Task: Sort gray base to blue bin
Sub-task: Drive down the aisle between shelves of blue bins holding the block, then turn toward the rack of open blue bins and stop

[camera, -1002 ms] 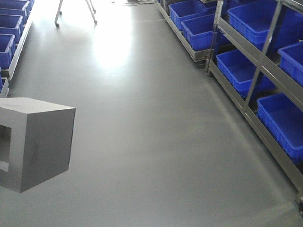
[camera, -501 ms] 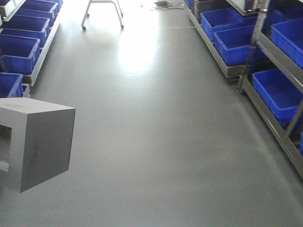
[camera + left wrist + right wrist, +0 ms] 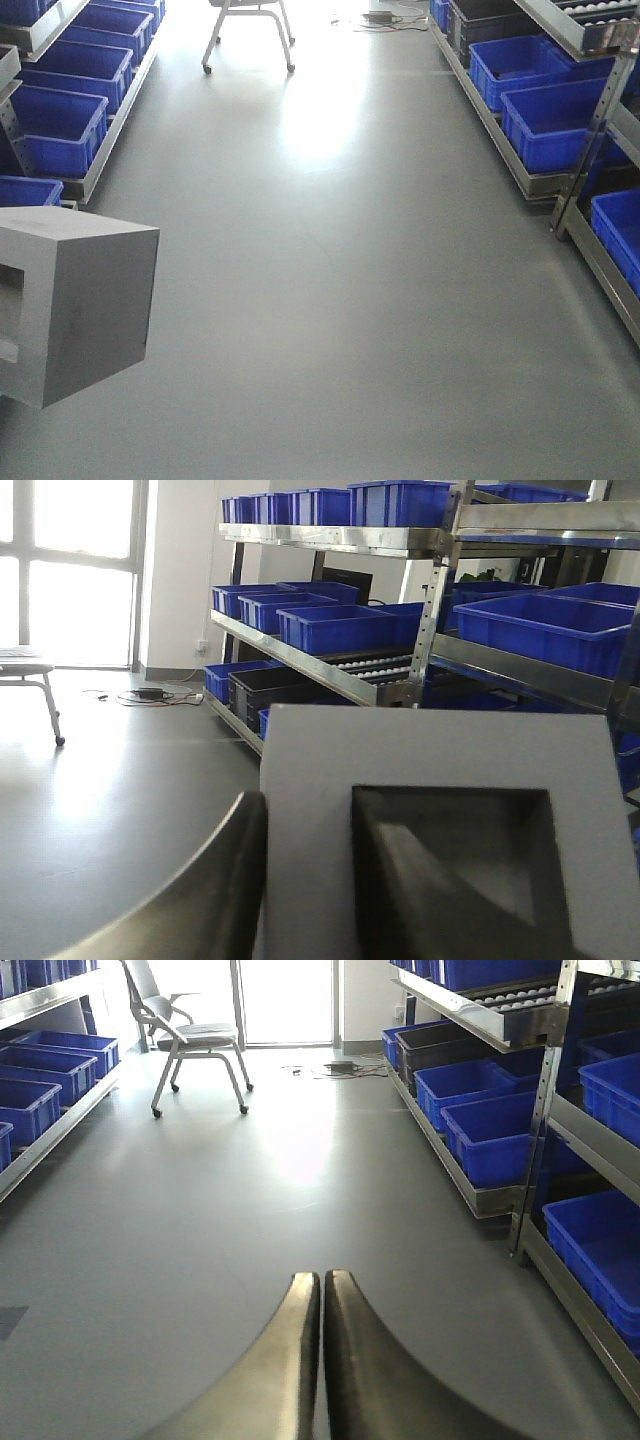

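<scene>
The left jaws pinch the base (image 3: 430, 750) by one wall of its hollow. The right jaws are pressed together, empty, with bins (image 3: 490, 1135) to their right.

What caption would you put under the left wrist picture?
Left pincer grips the gray base beside shelves of blue bins.

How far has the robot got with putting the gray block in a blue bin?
Done: the gray base is picked up, with the left gripper clamped on it, one finger in its recess. In hand: it hangs above the aisle floor between racks. Left: it isn't in a blue bin yet. The right gripper is shut and empty.
</scene>
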